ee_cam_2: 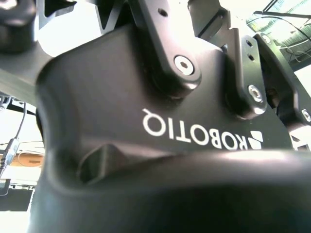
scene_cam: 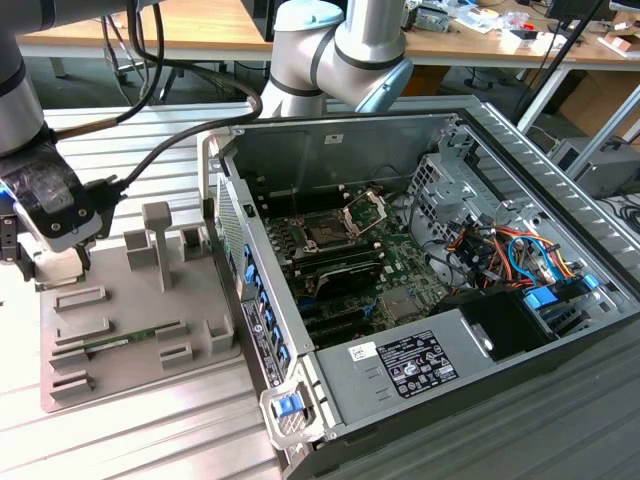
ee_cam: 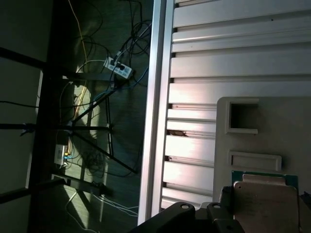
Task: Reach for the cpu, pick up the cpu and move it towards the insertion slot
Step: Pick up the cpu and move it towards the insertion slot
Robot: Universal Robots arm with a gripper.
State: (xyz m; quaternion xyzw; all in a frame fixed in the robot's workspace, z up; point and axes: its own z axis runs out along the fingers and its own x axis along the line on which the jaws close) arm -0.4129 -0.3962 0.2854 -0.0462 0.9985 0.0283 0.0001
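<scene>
Cpu (ee_cam: 265, 204) shows in the first wrist view as a silvery square with a green edge, set against the grey tray (ee_cam: 272, 121) beside a shallow rectangular recess. It is already lifted off the tray. In the exterior view the gripper (scene_cam: 48, 225) hangs over the tray's corner at the exterior view's left. It is about half open, and has hold of the cpu. The insertion slot (scene_cam: 326, 232) sits well apart, inside the computer case (scene_cam: 330, 150), with its metal frame hinged up. Risks noted: a grip taken off-centre on so thin a chip would probably let it tilt or slip. The raised blocks (scene_cam: 158, 235) on the tray (one tall post among them) stand between gripper and case and could be struck on a low pass. The case wall must be cleared before any descent to the slot. The black cable (scene_cam: 170, 140) trailing from the wrist could snag on that wall.
</scene>
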